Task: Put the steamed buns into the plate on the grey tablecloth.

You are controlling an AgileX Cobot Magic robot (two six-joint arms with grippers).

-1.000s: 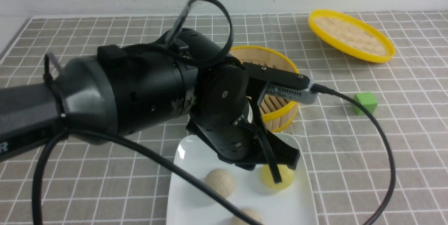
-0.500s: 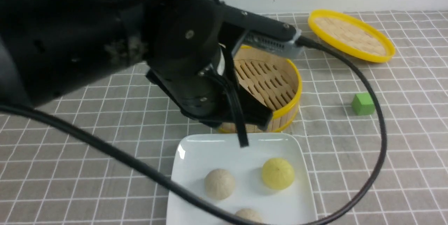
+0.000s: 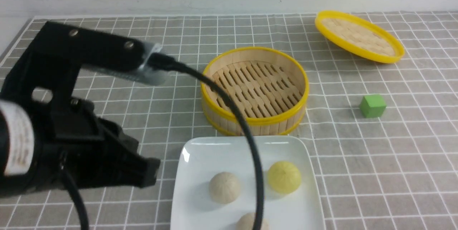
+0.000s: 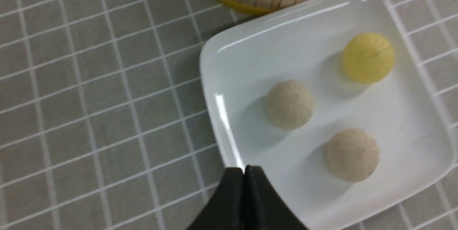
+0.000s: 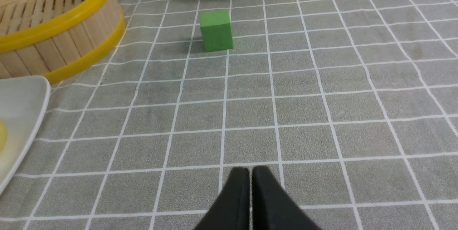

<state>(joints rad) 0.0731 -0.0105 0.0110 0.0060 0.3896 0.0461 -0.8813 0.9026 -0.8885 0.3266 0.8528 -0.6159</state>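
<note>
**Desk:** What does the front view show?

**Photographer:** Three steamed buns sit on the white square plate (image 3: 200, 158), which lies at the near edge of the grey checked tablecloth (image 3: 375, 172). One beige bun (image 3: 224, 187) is left of centre, the pale yellow bun (image 3: 284, 177) to its right, and a second beige bun (image 3: 247, 222) is nearest of all, partly cut off by the frame. The bamboo steamer basket (image 3: 254, 88) just beyond the plate looks empty.

**Desk:** And the arms?

**Photographer:** The left pincer (image 4: 244, 172) is pressed shut on nothing. In its wrist view the tips hang over the plate's left rim, and the buns lie to the right of them, apart from the tips. The right pincer (image 5: 249, 174) shows its tips all but together, a thin slit between them, empty, over bare cloth to the right of the plate.

**Desk:** Which arm is nearer the buns?

**Photographer:** The left one, clearly. The right faces the green cube (image 5: 216, 30) and the steamer's woven lid (image 3: 359, 36) far right, well apart from the plate. The buns are round, so no long axis matters.

**Desk:** So what remains?

**Photographer:** By my reading, nothing to carry: every bun in view is on the plate. Any further move would only take the left arm off to the left, clear of the rim.
</note>
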